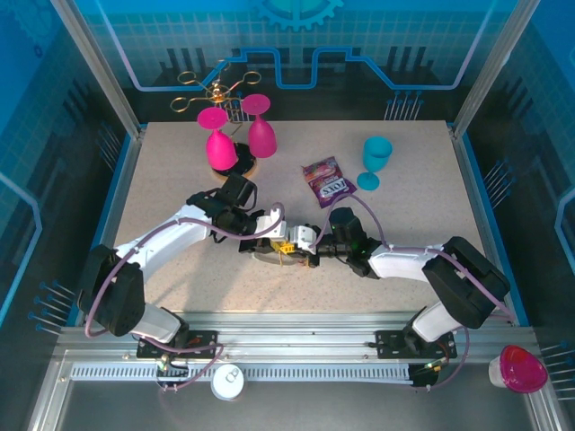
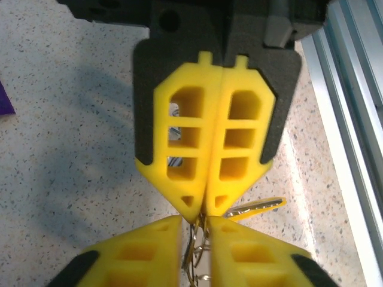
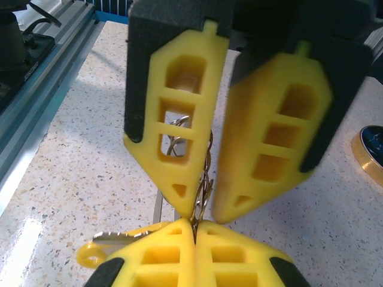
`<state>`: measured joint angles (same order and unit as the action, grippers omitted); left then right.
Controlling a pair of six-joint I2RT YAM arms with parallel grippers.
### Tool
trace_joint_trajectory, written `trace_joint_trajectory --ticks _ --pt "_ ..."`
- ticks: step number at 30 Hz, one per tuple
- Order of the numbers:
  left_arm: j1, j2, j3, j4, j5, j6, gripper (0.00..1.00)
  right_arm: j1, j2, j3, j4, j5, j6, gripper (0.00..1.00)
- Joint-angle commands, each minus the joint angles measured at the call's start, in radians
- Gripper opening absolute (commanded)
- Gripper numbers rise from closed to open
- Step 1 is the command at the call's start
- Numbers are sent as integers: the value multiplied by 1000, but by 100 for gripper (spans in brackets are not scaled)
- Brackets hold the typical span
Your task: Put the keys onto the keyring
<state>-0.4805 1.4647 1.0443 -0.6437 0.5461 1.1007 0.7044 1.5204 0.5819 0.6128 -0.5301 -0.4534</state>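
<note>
At the middle of the overhead view, where the two arms met, the thin metal ring and small chain of the dark grey strap keyring hung between both sets of yellow fingers, just above the speckled beige tabletop. The left gripper had its jaws drawn nearly together on the ring's upper part, still closing on it. The right gripper was clenched tight on the lower end of the same wire. A small silver key with a yellow plastic head jutted out sideways at the right gripper's tips. Whether it was threaded on the ring or merely lying beside it could not be told. The likely trouble was the fine wire: once pinched from two sides, it could twist or slip out of a pad if either arm pulled. The key could also drop to the table if the ring's split was not held apart. Farther out, toward the upper left of the overhead frame, two magenta plastic goblets hung mouth down from a gold wire rack, so they held nothing. A teal plastic goblet stood upright at upper right, its contents not visible, with a purple candy packet lying beside it.
</note>
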Motion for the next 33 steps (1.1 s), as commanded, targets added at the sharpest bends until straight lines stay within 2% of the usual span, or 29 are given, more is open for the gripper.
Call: trace_joint_trajectory --ticks 1,4,8,11,12,14,15,17,22,25,27,33 --pt "-10 7 2 -31 -48 43 11 -8 -23 32 28 -37 -5 0" --pt "-15 -2 0 -29 -64 54 1 -6 -23 32 28 -36 -3 0" --pt "-22 -32 -20 16 -84 56 0 -7 -26 32 26 -36 2 0" --pt "-30 -72 -66 118 -124 32 0 -9 -38 25 27 -5 19 0" --pt "-32 -93 -95 175 -141 18 0 -12 -47 18 33 19 37 6" --pt "-32 -133 -148 272 -162 -8 0 -24 -77 -2 33 57 66 28" --pt "-33 -151 -174 322 -174 -34 0 -29 -101 -11 14 79 74 34" --pt "-34 -177 -204 372 -180 -78 0 -35 -150 -20 -64 114 69 40" --pt "-34 -226 -274 505 -163 -240 0 -20 -271 -41 -235 182 88 42" --pt "-36 -252 -319 607 -135 -371 0 39 -292 -44 -281 238 124 42" --pt "-36 -267 -343 644 -118 -420 0 71 -280 -56 -248 290 170 42" --pt "-34 -302 -401 730 -85 -501 0 71 -170 -72 -75 370 291 43"
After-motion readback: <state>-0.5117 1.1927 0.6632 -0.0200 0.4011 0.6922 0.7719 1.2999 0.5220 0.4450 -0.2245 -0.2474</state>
